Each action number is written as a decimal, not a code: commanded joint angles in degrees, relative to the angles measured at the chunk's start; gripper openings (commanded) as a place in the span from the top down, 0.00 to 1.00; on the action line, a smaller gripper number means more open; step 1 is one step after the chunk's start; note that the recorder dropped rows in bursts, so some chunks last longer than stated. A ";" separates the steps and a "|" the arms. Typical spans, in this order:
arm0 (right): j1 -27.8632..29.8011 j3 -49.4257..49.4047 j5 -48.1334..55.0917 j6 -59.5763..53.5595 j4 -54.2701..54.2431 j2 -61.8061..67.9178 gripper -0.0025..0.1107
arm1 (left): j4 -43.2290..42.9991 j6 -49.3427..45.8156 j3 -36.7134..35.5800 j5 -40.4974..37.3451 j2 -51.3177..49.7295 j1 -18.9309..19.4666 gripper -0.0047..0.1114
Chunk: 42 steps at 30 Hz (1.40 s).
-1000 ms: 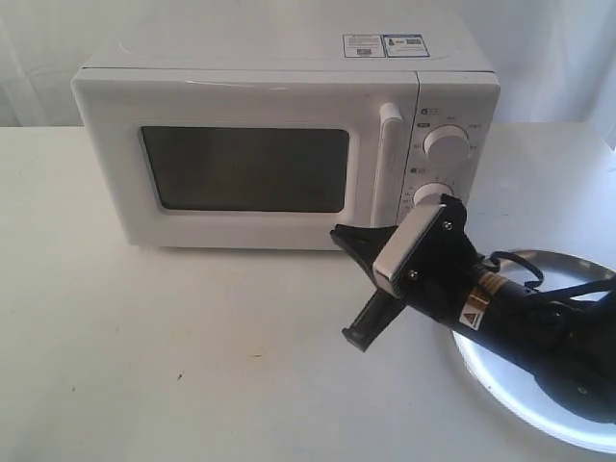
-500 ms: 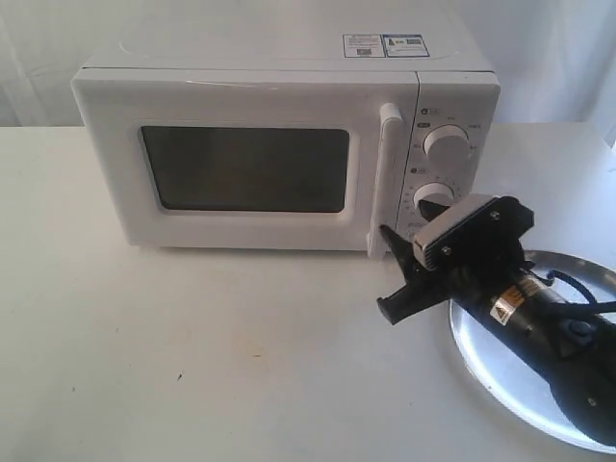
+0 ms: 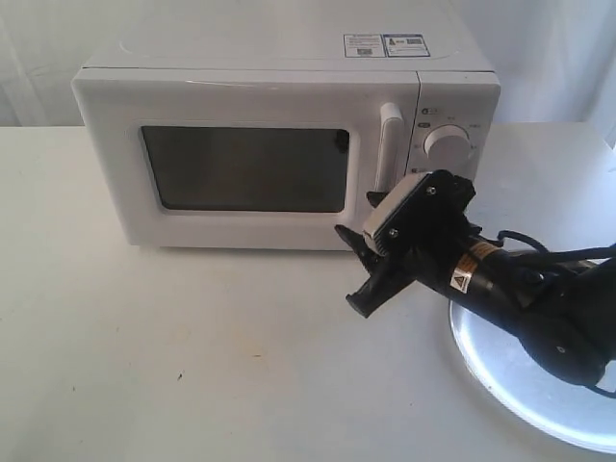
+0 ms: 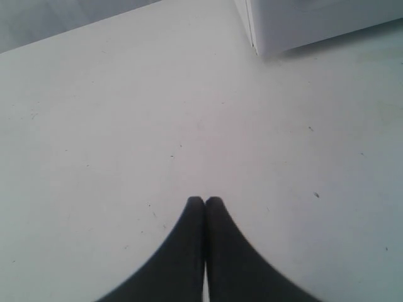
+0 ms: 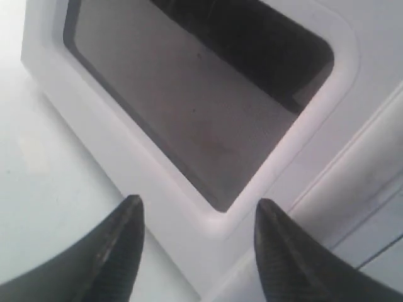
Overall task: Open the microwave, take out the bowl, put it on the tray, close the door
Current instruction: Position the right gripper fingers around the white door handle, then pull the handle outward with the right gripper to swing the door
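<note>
While your right gripper hangs before the shut door with fingers spread wide — close to the handle — your left gripper has fingers pressed together above the table; the tray lies beside the microwave.

No words can be read. Two small stickers sit on the microwave top, far right, their print too small. A label with a black warning triangle is on the right arm. The marks round the upper knob are blurred.
</note>
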<state>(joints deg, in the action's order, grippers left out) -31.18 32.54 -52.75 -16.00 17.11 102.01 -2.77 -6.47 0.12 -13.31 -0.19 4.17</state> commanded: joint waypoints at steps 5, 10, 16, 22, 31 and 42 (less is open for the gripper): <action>3.85 -1.87 4.64 -7.44 -5.99 -1.54 0.54 | 0.22 0.24 -0.12 0.03 0.19 -0.23 0.96; 3.85 -1.27 1.24 -7.44 -5.32 -1.54 0.54 | 0.22 0.24 -0.12 0.03 0.19 -0.23 0.96; 3.85 4.09 5.98 -2.32 6.96 -1.42 0.54 | 0.22 0.24 -0.12 0.03 0.19 -0.23 0.96; 4.46 7.71 8.32 -1.53 7.95 -1.28 0.56 | 0.22 0.24 -0.12 0.03 0.19 -0.23 0.96; 6.10 13.46 5.86 14.78 22.72 5.17 0.59 | 0.22 0.24 -0.12 0.03 0.19 -0.23 0.96; 6.10 14.84 -0.19 18.88 30.99 8.84 0.98 | 0.22 0.24 -0.12 0.03 0.19 -0.23 0.96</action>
<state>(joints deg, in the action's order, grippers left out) -24.02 42.73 -52.81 -0.51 36.35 107.57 -2.77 -6.47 0.12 -13.31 -0.19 4.17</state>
